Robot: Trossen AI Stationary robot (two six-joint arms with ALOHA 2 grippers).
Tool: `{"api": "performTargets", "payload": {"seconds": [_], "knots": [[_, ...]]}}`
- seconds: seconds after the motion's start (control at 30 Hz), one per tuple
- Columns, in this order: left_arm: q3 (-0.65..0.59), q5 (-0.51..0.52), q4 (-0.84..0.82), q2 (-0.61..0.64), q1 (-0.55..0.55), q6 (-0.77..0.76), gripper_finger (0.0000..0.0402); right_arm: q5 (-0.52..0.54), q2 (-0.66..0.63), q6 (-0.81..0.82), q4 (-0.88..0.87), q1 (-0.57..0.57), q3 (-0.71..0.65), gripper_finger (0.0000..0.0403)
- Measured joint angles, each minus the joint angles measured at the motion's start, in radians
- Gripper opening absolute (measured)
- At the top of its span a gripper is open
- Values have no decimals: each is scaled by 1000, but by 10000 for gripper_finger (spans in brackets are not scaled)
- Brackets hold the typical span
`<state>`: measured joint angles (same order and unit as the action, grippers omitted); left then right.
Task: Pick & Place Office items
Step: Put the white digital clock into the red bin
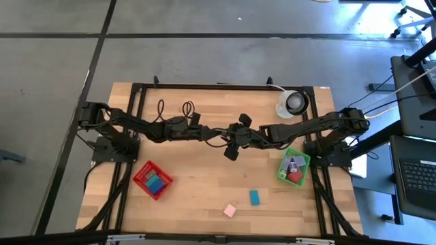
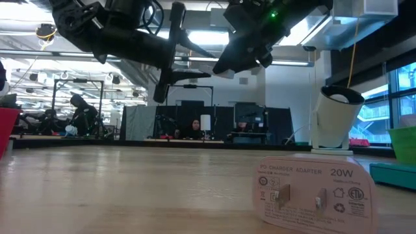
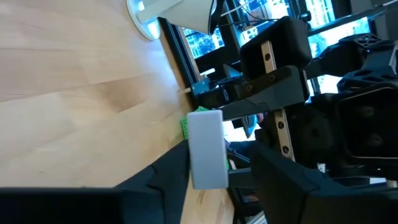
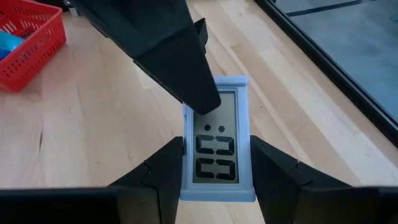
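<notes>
A small lavender-framed LCD clock (image 4: 217, 134) is held in the air over the middle of the table, where the two arms meet. My right gripper (image 4: 217, 180) is shut on it. My left gripper (image 3: 221, 180) is open around the same clock (image 3: 206, 149), one finger on each side, and one of its fingers (image 4: 180, 56) crosses the clock's face. The high view shows my left gripper (image 1: 216, 133) and my right gripper (image 1: 235, 136) tip to tip, with the clock hidden between them. A teal block (image 1: 255, 197) and a pink charger block (image 1: 229, 211) lie flat near the near edge. My right gripper pinches the clock between its two fingers by the long side edges (image 4: 186, 168) near one short end, fingers running along its length. The clock is lifted clear of the table, its display facing the wrist camera. My left gripper has one finger (image 3: 171, 171) close against the clock's flat side, and a gap shows at the other finger. Whether it touches, I cannot tell.
The red basket (image 1: 152, 179) with blue pieces sits at near left. The green basket (image 1: 293, 167) with several pieces sits at right under the right arm. A white round object (image 1: 293, 103) stands at the far right. Bare wood lies between the baskets. People sit in the room beyond.
</notes>
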<state>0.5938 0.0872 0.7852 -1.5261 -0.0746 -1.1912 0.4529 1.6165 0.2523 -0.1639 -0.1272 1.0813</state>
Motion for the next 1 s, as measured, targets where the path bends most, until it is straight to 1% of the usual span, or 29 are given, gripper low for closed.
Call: {"api": "performTargets", "payload": {"seconds": [0.2,0.33,0.43,0.6,0.73,0.8,0.93,1.0], "knots": [[-1,3,-4,0,0,0,108,3,0,0,0,0,0,163],[-2,4,-5,-1,0,28,79,6,0,-3,1,0,0,163],[-2,4,-6,-1,0,31,68,7,0,-3,0,0,0,163],[-2,3,-6,-1,0,31,66,5,0,-2,0,0,0,168],[-2,-16,5,-1,1,31,66,-48,-1,22,2,1,0,194],[4,-32,34,3,2,31,66,-89,0,53,-2,1,-1,215],[2,-45,18,1,2,30,66,-191,-10,106,-24,2,-1,265],[2,-44,18,1,1,30,66,-213,-31,130,-69,2,-1,286]]}}
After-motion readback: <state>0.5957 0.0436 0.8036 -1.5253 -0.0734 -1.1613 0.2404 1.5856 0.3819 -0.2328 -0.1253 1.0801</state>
